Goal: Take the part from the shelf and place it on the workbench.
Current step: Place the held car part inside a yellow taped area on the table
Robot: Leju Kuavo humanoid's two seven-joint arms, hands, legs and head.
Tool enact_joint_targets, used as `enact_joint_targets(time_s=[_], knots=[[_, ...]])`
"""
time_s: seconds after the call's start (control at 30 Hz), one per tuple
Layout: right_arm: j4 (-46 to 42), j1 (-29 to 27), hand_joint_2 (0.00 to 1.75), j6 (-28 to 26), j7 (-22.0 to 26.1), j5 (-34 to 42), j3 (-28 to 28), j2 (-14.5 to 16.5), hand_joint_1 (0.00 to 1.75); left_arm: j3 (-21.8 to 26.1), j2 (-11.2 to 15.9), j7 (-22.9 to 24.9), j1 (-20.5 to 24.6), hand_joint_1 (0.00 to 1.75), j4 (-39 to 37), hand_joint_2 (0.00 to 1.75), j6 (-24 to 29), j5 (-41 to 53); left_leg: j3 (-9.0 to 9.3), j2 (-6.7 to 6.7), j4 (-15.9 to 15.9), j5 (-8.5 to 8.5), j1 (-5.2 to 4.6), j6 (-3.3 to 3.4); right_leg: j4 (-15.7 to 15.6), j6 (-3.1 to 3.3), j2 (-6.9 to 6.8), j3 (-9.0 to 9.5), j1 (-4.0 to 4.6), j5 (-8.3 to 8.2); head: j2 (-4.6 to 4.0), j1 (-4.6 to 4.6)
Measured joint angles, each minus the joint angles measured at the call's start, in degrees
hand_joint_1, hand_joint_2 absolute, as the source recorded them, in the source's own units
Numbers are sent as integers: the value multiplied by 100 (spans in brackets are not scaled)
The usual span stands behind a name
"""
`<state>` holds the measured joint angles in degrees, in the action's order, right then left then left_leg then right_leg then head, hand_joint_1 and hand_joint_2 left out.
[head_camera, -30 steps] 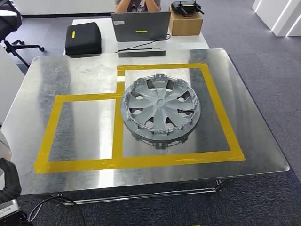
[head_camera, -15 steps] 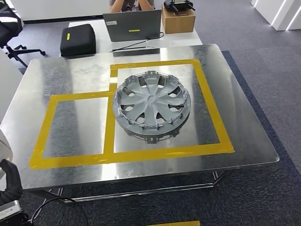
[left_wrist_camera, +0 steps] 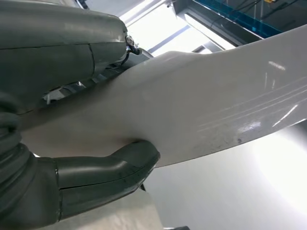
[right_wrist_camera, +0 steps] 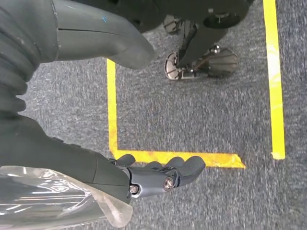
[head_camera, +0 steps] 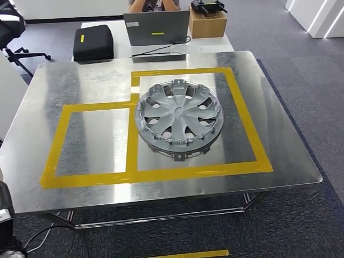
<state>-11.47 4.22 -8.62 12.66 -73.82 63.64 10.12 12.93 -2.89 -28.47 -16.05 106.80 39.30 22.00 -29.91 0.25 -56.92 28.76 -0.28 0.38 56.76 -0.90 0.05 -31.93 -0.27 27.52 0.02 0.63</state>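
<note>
I am looking down at the workbench [head_camera: 284,150], where the part [head_camera: 179,119], a grey wheel cover, is lying flat inside the larger yellow-taped square [head_camera: 243,107]; placing looks done. My right hand [right_wrist_camera: 159,175] is hanging empty over carpet, fingers apart. My left hand [left_wrist_camera: 72,177] is resting against a pale panel; I cannot tell its grip.

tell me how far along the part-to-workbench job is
Done, by the look of it: the grey wheel cover lies flat on the metal workbench, inside the larger yellow tape rectangle. In hand: the right hand hangs empty over the carpet, while the left hand rests against a pale curved surface I cannot identify. Left: nothing visible.
</note>
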Motion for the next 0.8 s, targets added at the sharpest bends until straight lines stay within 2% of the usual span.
enact_joint_targets(time_s=[0.2,0.37,0.53,0.7,0.8], knots=[[0,26,175,48,-3,-103,-34,0,0,710,433,314,392,175,-616,175,-305,12,-6,0,-1,-10,6,1,1,-8,-1,-5,4,-6,0,-3],[0,84,175,144,-67,-234,-147,0,0,1253,958,560,863,175,-1615,175,-733,202,-12,1,-1,-28,20,-13,14,0,1,-24,18,-11,0,-4],[0,140,175,202,-110,-286,-238,0,0,1382,1374,611,1178,175,-2439,175,-918,431,-24,3,-1,-36,27,-26,25,7,5,-39,24,-15,0,-3],[0,154,175,207,-115,-288,-278,0,0,1398,1522,612,1288,175,-2786,175,-928,479,-31,4,-1,-36,27,-27,26,9,7,-47,24,-16,0,-3],[0,164,175,227,-120,-342,-295,0,0,1349,1616,802,1385,175,-2982,175,-1045,844,-35,3,-2,-37,26,-26,25,9,2,-54,23,-16,0,-2]])
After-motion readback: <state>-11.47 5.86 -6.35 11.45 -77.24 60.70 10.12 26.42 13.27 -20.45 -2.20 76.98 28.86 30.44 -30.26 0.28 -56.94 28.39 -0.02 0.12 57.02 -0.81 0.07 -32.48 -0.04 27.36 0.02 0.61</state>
